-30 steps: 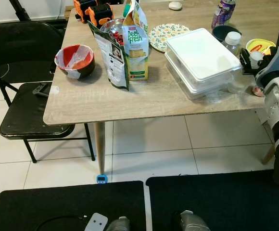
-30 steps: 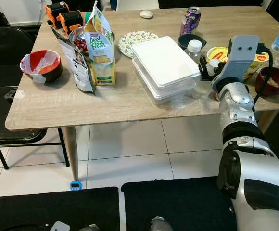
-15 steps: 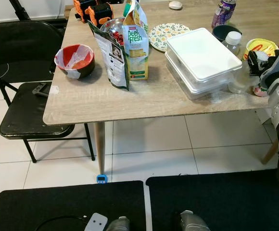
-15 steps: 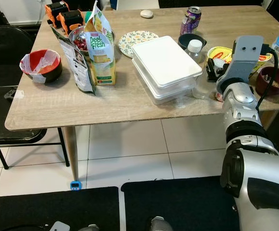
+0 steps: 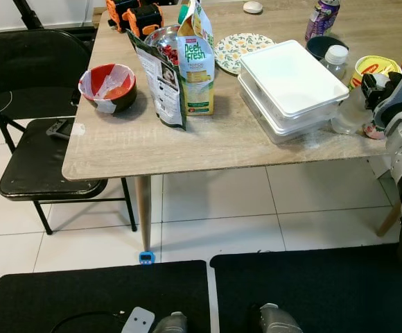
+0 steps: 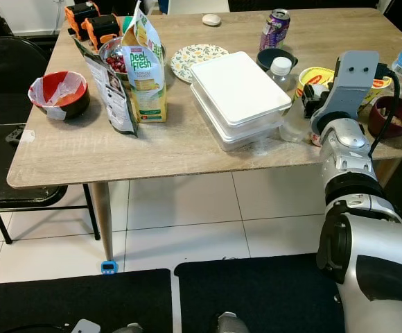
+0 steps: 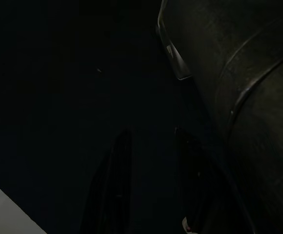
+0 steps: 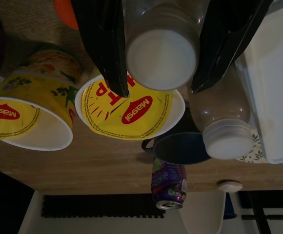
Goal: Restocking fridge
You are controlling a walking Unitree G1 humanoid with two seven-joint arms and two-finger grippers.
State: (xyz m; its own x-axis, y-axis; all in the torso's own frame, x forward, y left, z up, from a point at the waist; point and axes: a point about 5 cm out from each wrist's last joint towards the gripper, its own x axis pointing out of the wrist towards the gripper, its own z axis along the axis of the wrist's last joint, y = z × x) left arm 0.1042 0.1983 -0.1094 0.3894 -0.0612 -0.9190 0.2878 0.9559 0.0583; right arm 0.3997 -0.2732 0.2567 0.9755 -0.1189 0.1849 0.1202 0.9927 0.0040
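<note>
My right gripper (image 6: 303, 105) is at the table's right edge, shut on a clear plastic bottle (image 6: 294, 119) with a white cap (image 8: 161, 58). The bottle stands beside the stacked white lidded containers (image 6: 237, 87). In the right wrist view the two black fingers (image 8: 102, 44) press on either side of it. A second capped bottle (image 6: 279, 69) stands just behind, apart from the gripper. Yellow Maggi cups (image 8: 127, 109) and a purple can (image 6: 277, 28) lie beyond. My left arm hangs idle; its wrist view is very dark.
On the wooden table (image 6: 173, 149) stand a Peel Fresh carton (image 6: 145, 76), a snack bag (image 6: 114, 90), a red bowl (image 6: 59, 94), a patterned plate (image 6: 197, 55), a dark cup (image 6: 269, 59) and a brown bowl (image 6: 395, 114). A black chair (image 5: 35, 139) is at the left. Black mats (image 5: 97, 298) cover the floor.
My right gripper has hardly moved, and the clear bottle is still with it.
</note>
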